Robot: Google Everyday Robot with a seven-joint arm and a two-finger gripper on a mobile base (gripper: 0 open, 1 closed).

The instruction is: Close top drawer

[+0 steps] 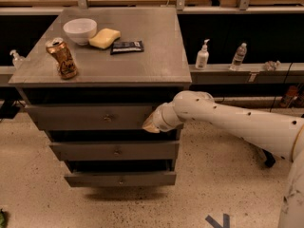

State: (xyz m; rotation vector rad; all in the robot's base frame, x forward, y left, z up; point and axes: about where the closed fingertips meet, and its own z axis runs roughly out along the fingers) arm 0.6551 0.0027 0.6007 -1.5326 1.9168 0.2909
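The top drawer (90,118) sits directly under the grey table (152,65) top, its tall front panel with a small round knob (108,118) standing a little forward of the cabinet, with a dark gap above it; the end effector (151,124), at the tip of the white arm (228,122) reaching in from the right, is against the right end of that panel, and it is shut, though I cannot tell whether it grips anything. Below are two shorter drawers (114,151), each pulled out slightly; on the table stand a white bowl (80,30), a yellow sponge (105,38), a dark packet (127,46) and a can (62,58).
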